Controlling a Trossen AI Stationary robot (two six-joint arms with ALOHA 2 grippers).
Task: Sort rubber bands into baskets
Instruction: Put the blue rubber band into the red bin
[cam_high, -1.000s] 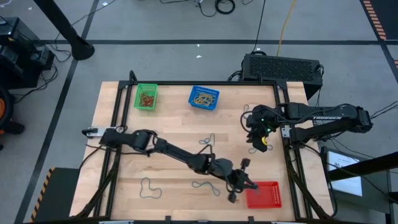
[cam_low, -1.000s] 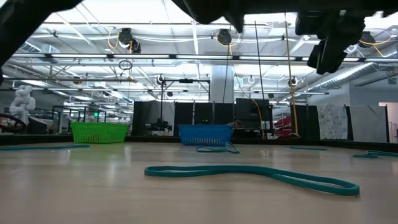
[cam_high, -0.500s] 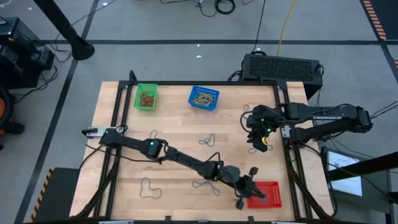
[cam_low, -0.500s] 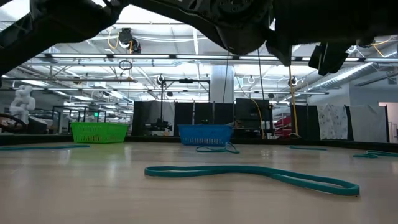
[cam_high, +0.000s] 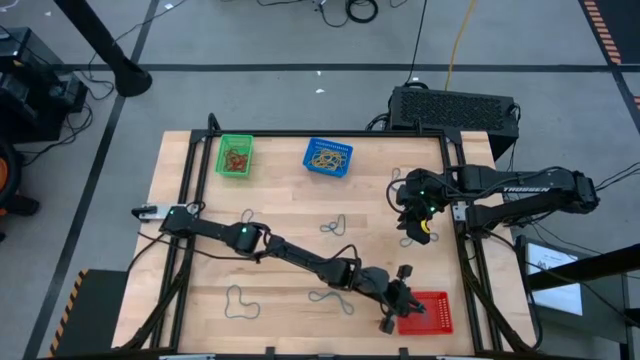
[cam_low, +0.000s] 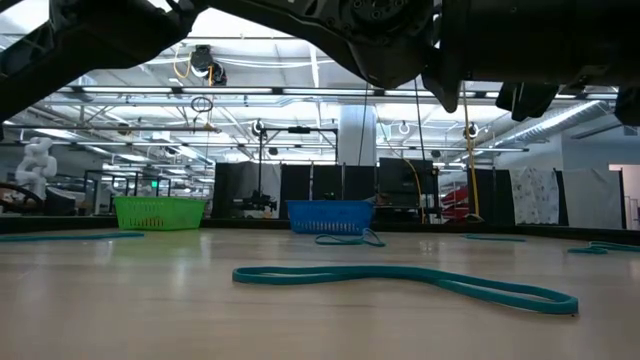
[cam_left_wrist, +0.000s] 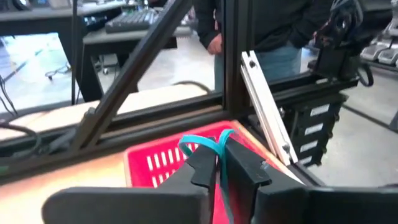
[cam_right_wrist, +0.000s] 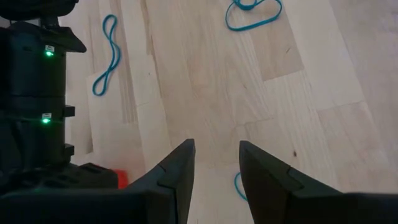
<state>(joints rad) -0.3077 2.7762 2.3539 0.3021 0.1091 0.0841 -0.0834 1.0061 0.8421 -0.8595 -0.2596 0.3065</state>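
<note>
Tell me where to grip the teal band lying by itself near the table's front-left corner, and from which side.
Grip the teal rubber band at the narrow waist where its two strands pinch together, coming straight down from above. It lies flat on the bare table in a figure-eight, so jaws set across that waist would likely catch both strands.

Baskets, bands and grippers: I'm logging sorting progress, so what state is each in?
Red plastic mesh basket: looks empty.
Green plastic mesh basket: holds reddish bands.
Blue plastic mesh basket: holds yellowish bands.
Left gripper: over the red basket, pinching a teal rubber band.
Right gripper: open, empty.
</note>
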